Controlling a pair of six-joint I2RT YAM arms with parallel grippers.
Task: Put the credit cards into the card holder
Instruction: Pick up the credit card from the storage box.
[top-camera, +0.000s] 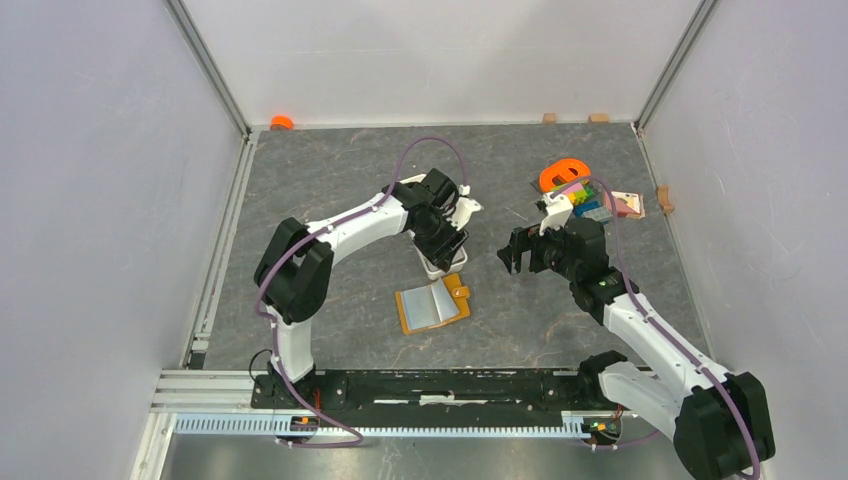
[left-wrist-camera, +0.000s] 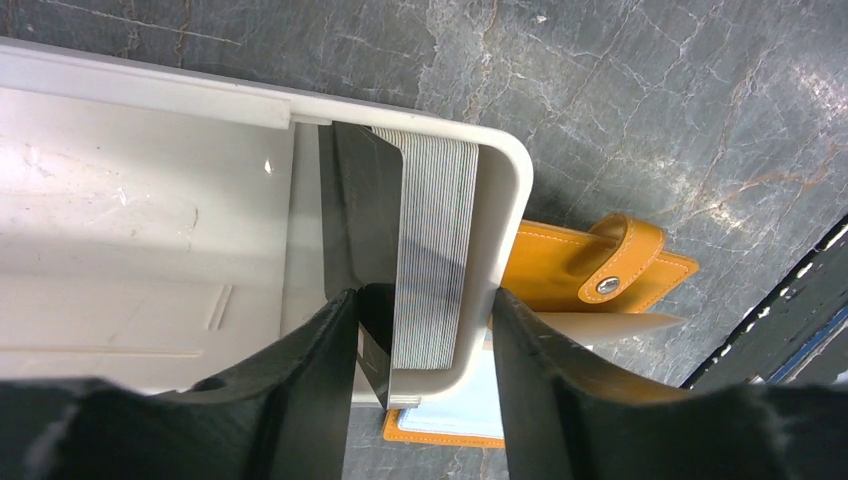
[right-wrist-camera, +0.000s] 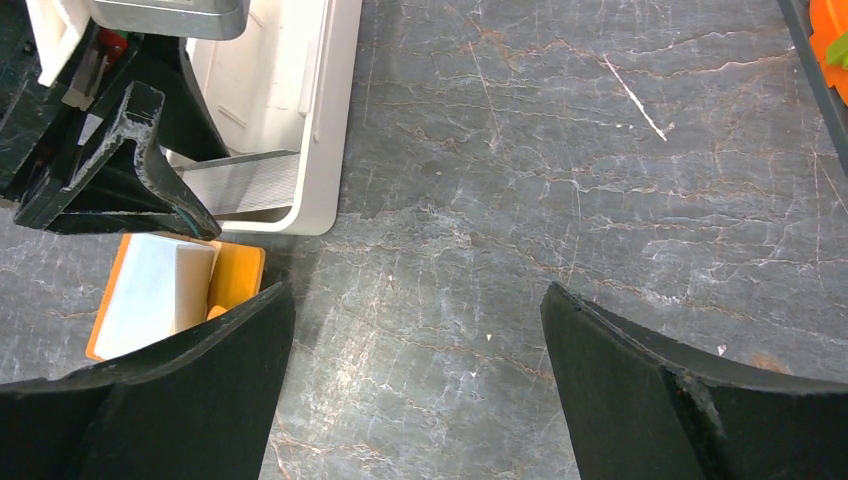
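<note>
Your left pincer (left-wrist-camera: 421, 297) stands over the end of the long white plastic tray (left-wrist-camera: 150, 250), its jaws part-way apart. One finger is inside the tray against a dark upright sheet (left-wrist-camera: 350, 220); the other is outside the tray's rounded end wall. Between them stands the grey stack of credit cards (left-wrist-camera: 435, 250) on edge, and the wall with it. You cannot tell whether the fingers press yet.

To pick well, bring the outer finger inside the wall so you pinch cards alone, then lift straight up. The left arm reaches forward, elbow bent, wrist turned down.

The small orange-tan leather card holder (left-wrist-camera: 570, 265) lies open on the grey stone-patterned worktop (right-wrist-camera: 600, 150). It is just past the outer finger, partly under the tray's end.

Your right pincer (right-wrist-camera: 415, 290) hangs wide open and holds nothing, low above the worktop, well apart from the holder.
</note>
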